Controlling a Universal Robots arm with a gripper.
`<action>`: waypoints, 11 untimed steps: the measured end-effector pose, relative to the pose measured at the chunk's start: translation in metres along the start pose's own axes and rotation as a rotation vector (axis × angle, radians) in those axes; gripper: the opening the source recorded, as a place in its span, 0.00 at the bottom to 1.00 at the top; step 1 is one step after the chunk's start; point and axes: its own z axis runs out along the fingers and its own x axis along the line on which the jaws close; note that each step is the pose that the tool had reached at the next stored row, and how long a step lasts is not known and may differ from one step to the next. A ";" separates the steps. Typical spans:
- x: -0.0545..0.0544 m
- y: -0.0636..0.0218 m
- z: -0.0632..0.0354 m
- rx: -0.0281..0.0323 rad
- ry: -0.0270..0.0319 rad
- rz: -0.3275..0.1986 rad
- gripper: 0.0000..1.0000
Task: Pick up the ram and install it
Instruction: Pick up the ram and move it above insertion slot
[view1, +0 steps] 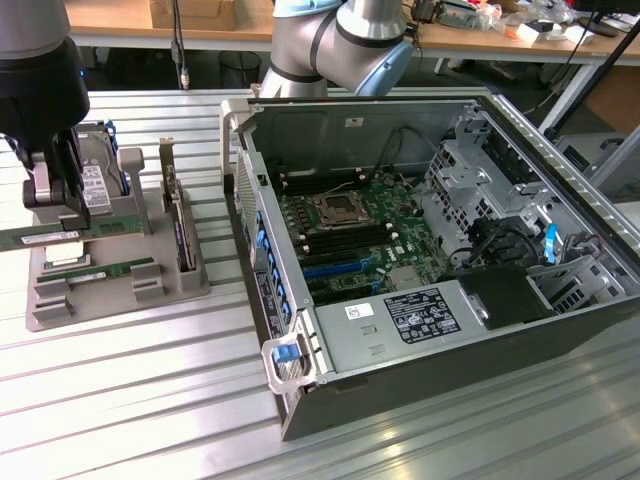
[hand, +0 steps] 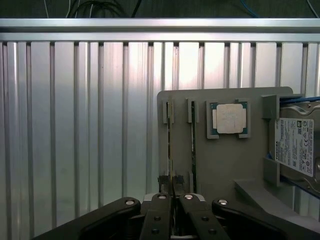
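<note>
At the exterior view's left, your pincer (view1: 52, 212) is almost fully closed and clamped on the ram (view1: 25, 239). The ram is held level above the left end of the grey holder (view1: 120, 300) on the tabletop (view1: 150, 400). Just right of it you see a second green stick (view1: 112, 269) lying in the holder, then an upright card (view1: 182, 235). Well to the right stands the open computer case (view1: 450, 375).
</note>
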 end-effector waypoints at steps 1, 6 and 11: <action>0.000 0.0000 -0.0002 -0.0001 0.0000 0.000 0.12; 0.000 0.0000 -0.0011 0.0000 0.0000 0.000 0.12; 0.000 0.0001 -0.0045 0.0000 0.0000 0.000 0.12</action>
